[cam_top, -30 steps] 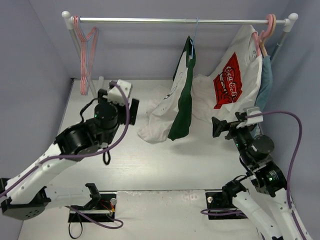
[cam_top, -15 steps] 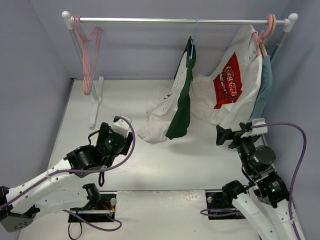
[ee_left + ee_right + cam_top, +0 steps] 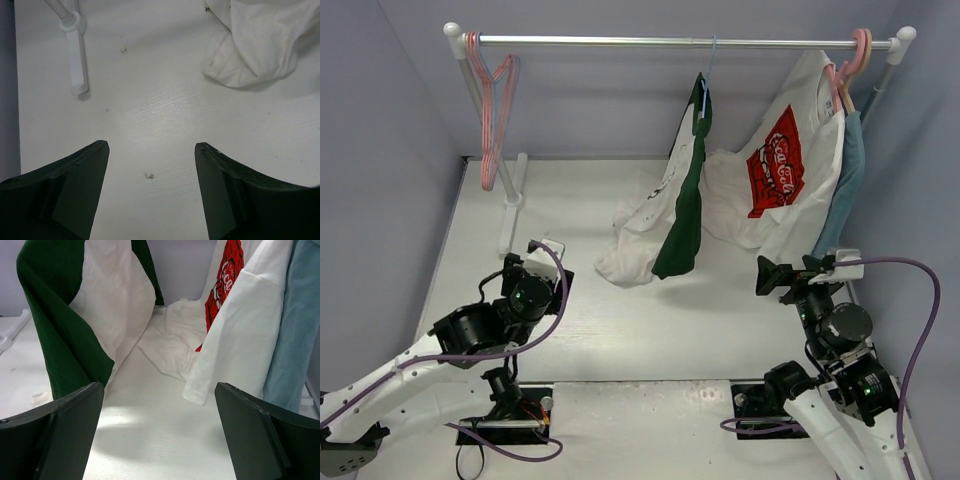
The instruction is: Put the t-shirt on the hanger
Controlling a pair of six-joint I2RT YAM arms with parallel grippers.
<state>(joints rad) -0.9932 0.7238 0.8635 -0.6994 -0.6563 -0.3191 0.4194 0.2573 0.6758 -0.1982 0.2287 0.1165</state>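
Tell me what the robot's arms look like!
The left arm and right arm have white links and round black joints. A purple cable loops along each. The left tool and right tool each have two dark, wedge-shaped fingers.

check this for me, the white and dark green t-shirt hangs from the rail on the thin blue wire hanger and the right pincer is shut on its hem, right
Not quite. The right pincer is open and holds nothing, clear of the white and dark green cloth t-shirt, as the right wrist view shows. The t-shirt does hang from the metal rail on the thin light-blue wire hanger.
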